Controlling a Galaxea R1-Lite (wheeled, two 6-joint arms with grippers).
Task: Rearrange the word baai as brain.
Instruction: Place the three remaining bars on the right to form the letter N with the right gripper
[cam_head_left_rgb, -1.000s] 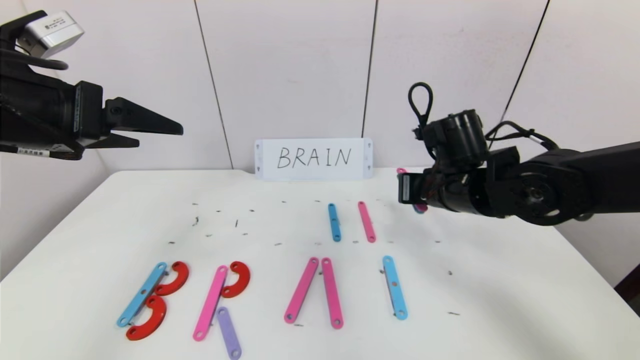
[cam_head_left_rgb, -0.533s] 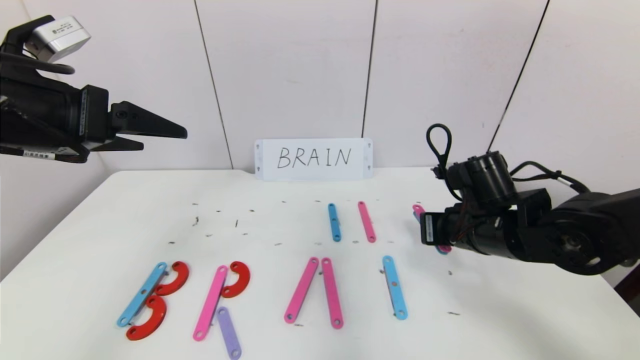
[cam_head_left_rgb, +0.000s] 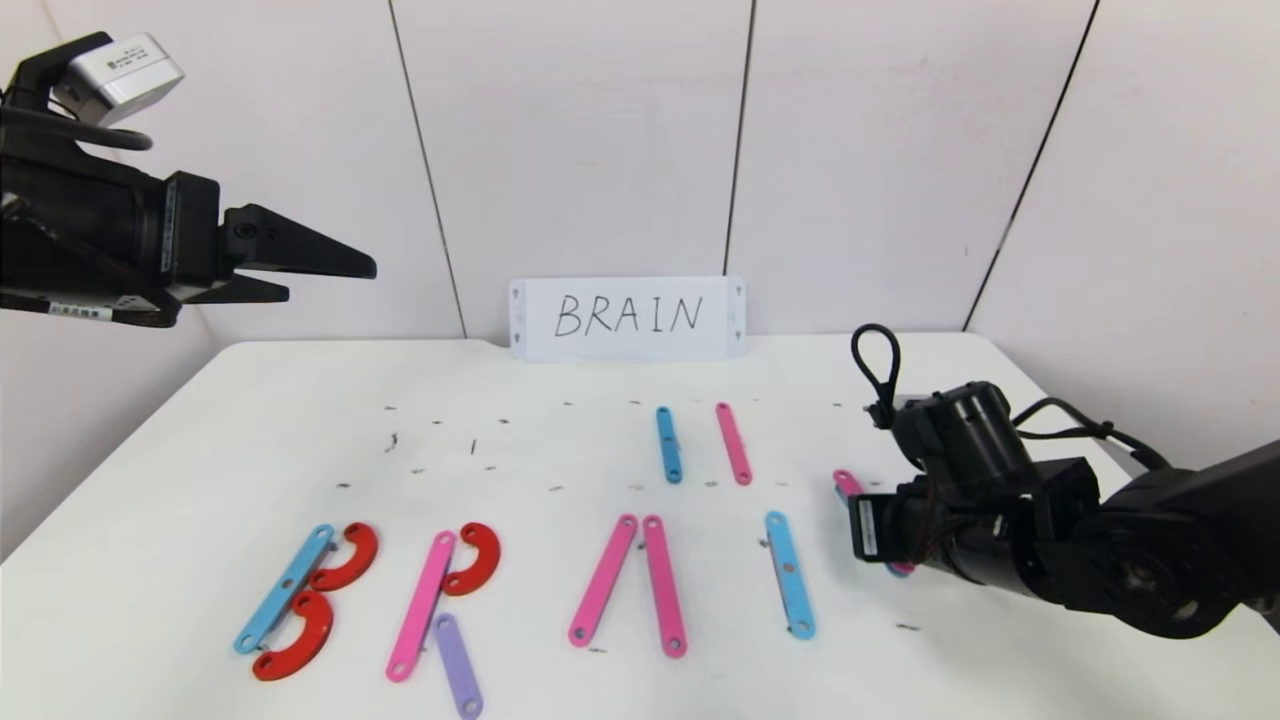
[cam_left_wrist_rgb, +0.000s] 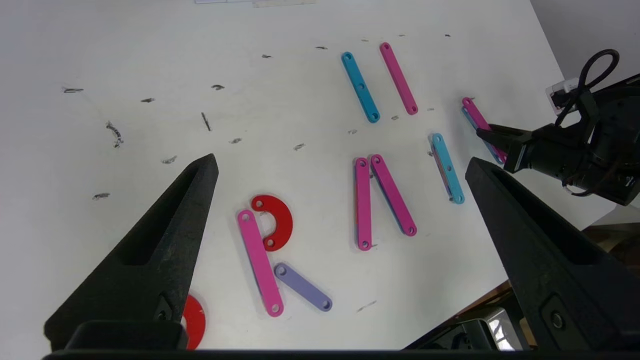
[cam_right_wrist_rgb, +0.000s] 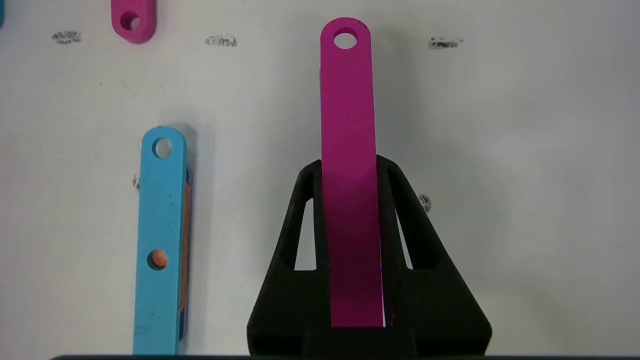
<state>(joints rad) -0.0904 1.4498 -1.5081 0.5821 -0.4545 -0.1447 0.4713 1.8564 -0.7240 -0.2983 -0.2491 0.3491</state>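
While the right gripper (cam_right_wrist_rgb: 350, 165) sits low over the table (cam_head_left_rgb: 1000, 660) at the right of the head view, its jaws are closed flat on a pink bar (cam_right_wrist_rgb: 348, 150), about half of which projects past the fingertips; a sliver of light blue beside it in the left wrist view suggests a second strip may be pinched along with it, though that cannot be confirmed. The left gripper (cam_head_left_rgb: 300, 262) is parked high at the upper left of the frame, jaws spread wide and empty. The word (cam_head_left_rgb: 520, 590) lies along the lower part of the head view: a blue-and-red B (cam_head_left_rgb: 300, 600), a pink, red and purple R (cam_head_left_rgb: 445, 600), a two-bar pink A (cam_head_left_rgb: 630, 585) and a blue I (cam_head_left_rgb: 789, 575). A spare blue bar (cam_head_left_rgb: 668, 445) and spare pink bar (cam_head_left_rgb: 733, 444) lie apart above them, below the BRAIN card (cam_head_left_rgb: 627, 317). No N is built yet. Risks, as judged: the carried bar, held near its middle, could pivot and land crooked; a strip carried with it would drop in the wrong place; and setting down so near the I could knock that letter out of line.
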